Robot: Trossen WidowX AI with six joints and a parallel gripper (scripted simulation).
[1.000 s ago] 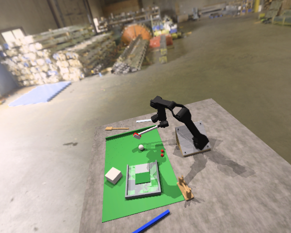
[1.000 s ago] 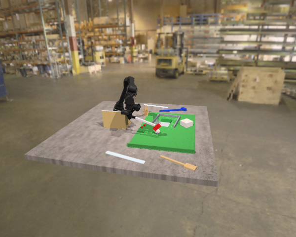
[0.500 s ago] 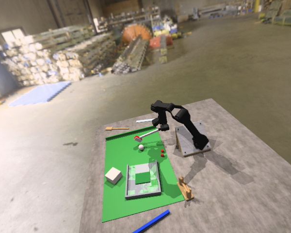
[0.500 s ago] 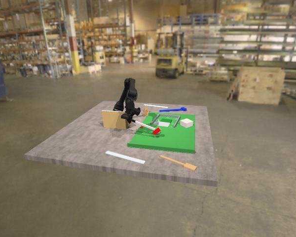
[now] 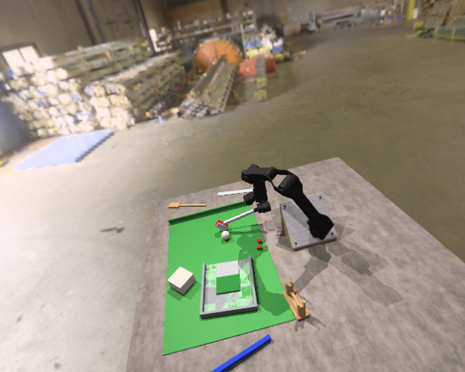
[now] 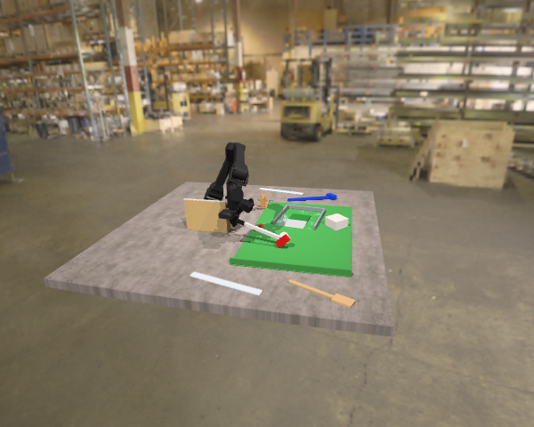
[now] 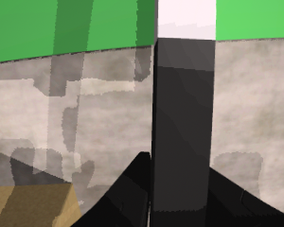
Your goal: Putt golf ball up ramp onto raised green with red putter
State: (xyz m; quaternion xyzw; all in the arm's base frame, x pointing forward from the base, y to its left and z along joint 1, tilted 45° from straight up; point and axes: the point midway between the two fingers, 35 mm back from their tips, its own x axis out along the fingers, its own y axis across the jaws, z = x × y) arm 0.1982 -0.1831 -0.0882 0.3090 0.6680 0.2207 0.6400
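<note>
Now gripper (image 5: pixel 260 208) grips red putter (image 5: pixel 235 219) behind golf ball (image 5: pixel 225 235).

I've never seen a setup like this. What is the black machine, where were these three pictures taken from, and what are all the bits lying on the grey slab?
The black machine is a jointed robot arm bolted to a slanted block. At its tip is a gripper, two fingers that pinch; here they are shut on the handle of a red putter.

One picture looks down from high up, one looks from farther off across the floor, and one comes from a camera at the arm's wrist, so close that it mostly shows the putter's dark grip and pale shaft.

On the grey slab lies a green mat. On the mat are a white golf ball just beside the putter's head, a grey-walled ramp and raised green, a white cube and two small red blocks. Around the mat lie a blue stick, a wooden paddle and a small wooden stand.
</note>
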